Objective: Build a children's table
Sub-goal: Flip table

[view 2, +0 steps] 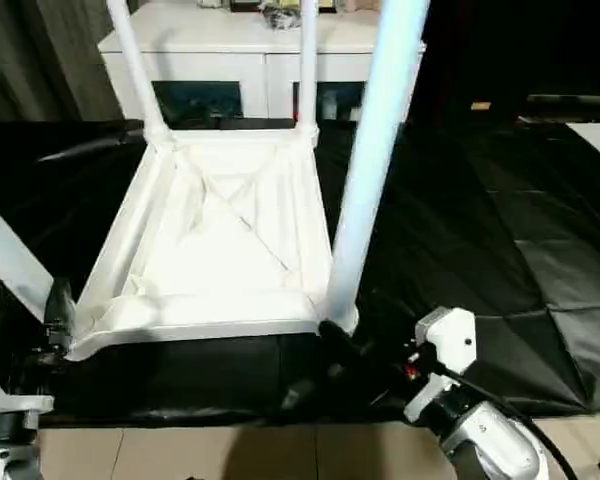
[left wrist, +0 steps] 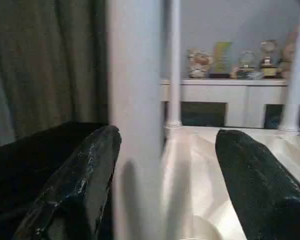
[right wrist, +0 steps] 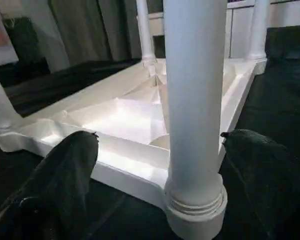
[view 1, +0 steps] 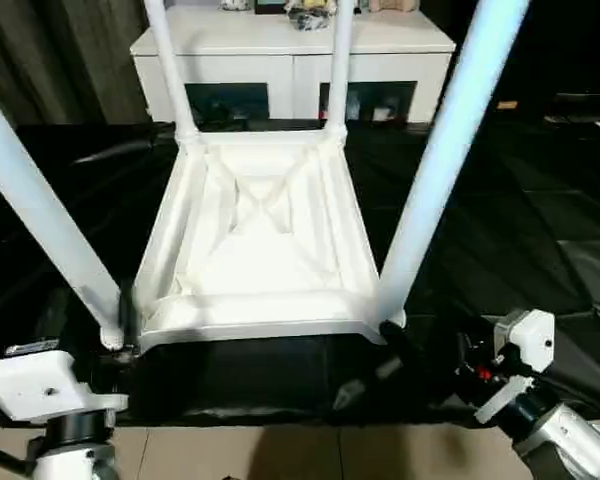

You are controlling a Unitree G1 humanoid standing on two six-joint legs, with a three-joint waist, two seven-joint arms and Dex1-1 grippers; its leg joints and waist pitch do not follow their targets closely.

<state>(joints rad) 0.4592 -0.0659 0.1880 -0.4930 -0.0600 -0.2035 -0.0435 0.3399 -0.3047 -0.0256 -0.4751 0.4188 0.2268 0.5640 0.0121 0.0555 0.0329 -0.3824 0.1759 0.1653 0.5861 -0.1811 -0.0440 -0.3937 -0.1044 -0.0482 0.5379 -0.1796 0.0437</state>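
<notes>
Right wrist view: our right hand (right wrist: 160, 190) straddles a round white plastic leg (right wrist: 195, 100), fingers apart; our left hand (left wrist: 165, 190) likewise, perhaps checking each socket of the upturned white table (view 1: 250, 250).

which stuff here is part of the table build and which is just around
Part of the job:
- children's table, upside down on the black sheet
- its four legs, all standing in the corner sockets

Just around:
- white cabinet behind
- ornaments on top of it
- black sheet
- curtain
</notes>
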